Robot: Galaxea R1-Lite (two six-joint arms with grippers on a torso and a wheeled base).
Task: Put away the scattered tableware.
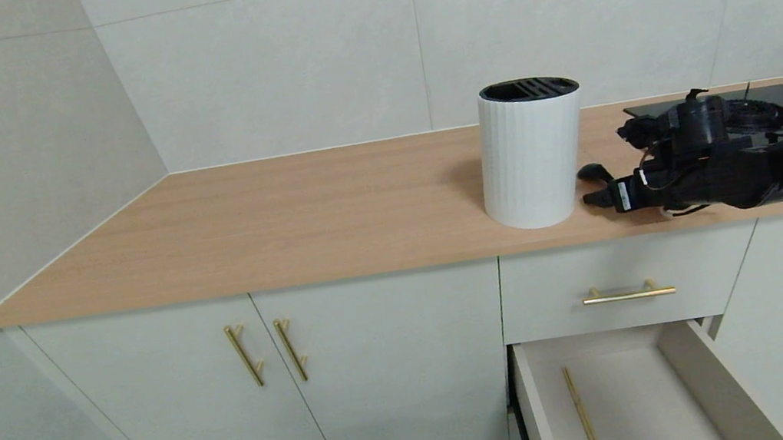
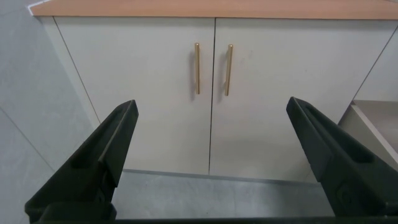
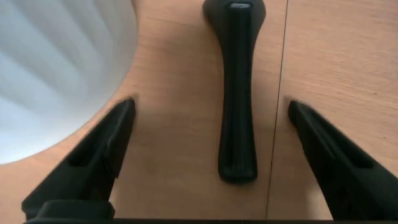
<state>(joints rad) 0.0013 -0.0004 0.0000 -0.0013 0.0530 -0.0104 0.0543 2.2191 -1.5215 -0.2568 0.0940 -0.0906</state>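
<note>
Right wrist view: black utensil lies between the spread fingers

A black utensil (image 3: pixel 237 93) lies flat on the wooden counter (image 3: pixel 174 143), and its long, slim handle and part of its wider end can be seen. The right hand (image 3: pixel 209 106) hangs low over it with its two fingers spread wide, one on each side of the handle and neither touching it. Just beside the utensil stands a white ribbed holder (image 3: pixel 56 68), close to one of the fingers.

From the head view, the holder (image 1: pixel 533 152) is an upright cylinder with a black slotted top. It stands on the counter (image 1: pixel 283 221) towards the robot's right, and the right arm lies just to the right of it. A dark cooktop (image 1: pixel 654 108) sits farther back along the wall.

Below the counter on the robot's right, a drawer (image 1: pixel 697 392) is pulled open. A pair of chopsticks (image 1: pixel 582 413) lies inside along its left wall, with green at the near end. Above it is a shut drawer front with a gold bar handle (image 1: pixel 627 293).

The left hand (image 2: pixel 211 106) is down in front of the pale cabinet doors (image 2: pixel 143 99), fingers spread wide and holding nothing. Two upright gold handles (image 2: pixel 198 68) sit side by side where the doors meet.
</note>
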